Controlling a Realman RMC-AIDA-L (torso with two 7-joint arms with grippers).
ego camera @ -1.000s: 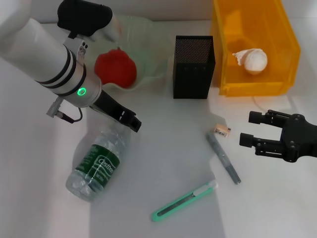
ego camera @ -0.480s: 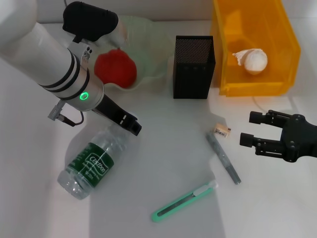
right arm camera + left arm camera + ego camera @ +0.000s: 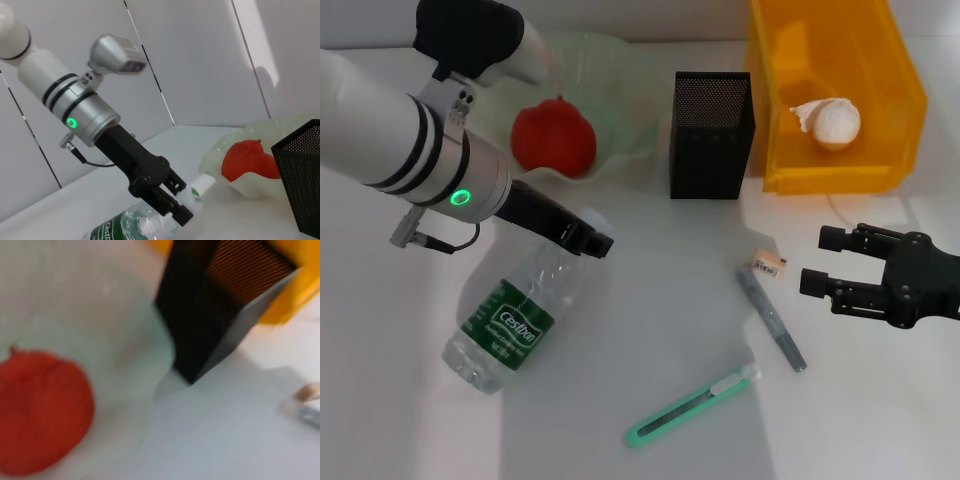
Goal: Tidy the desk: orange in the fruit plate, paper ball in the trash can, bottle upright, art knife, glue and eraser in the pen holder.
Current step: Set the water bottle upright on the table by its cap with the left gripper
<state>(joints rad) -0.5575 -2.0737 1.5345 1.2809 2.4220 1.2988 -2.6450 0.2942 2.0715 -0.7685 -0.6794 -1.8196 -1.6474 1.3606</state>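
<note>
Bottle being gripped at its neck for righting

Bottle (image 3: 512,318) is lying on its side on the white desk, base toward the robot, cap pointing away toward the fruit plate (image 3: 620,90). Left gripper (image 3: 588,238) is closing on the neck (the right wrist view shows fingers pinching just below the cap). Right gripper (image 3: 830,262) is hovering wide open, well apart, near the glue (image 3: 770,318).

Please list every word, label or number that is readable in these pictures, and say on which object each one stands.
"Cestbon": on the green label of the bottle, lying on the desk with the left pincer at its neck.
Eraser: its small printed sticker is too small to read.
Nothing else carries readable text.
</note>
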